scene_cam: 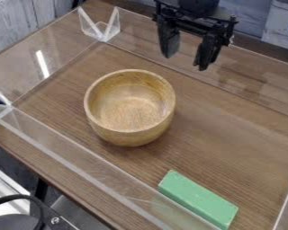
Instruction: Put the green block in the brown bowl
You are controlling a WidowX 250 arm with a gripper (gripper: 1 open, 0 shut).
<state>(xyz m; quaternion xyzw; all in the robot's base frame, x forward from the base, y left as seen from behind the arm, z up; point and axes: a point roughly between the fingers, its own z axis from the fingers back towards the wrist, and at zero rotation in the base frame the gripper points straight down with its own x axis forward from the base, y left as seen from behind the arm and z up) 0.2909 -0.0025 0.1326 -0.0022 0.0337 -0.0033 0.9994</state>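
The camera view looks down at an angle onto a wooden table (230,135) with dark brown grain, edged by low clear plastic walls (62,157). Nearest the lens, at the lower right, the green block (197,199) lies flat on the table just inside the front wall, its long side running diagonally. It is well apart from everything else. Further back, left of centre, stands the brown bowl (130,108), upright, its pale tan inside showing visible grain and holding nothing. Beyond the bowl, toward the upper right, the black gripper (187,52) hangs above the table pointing down, its two fingers spread wide with nothing between them. At the far left corner, the clear walls meet in a folded bracket (101,27).
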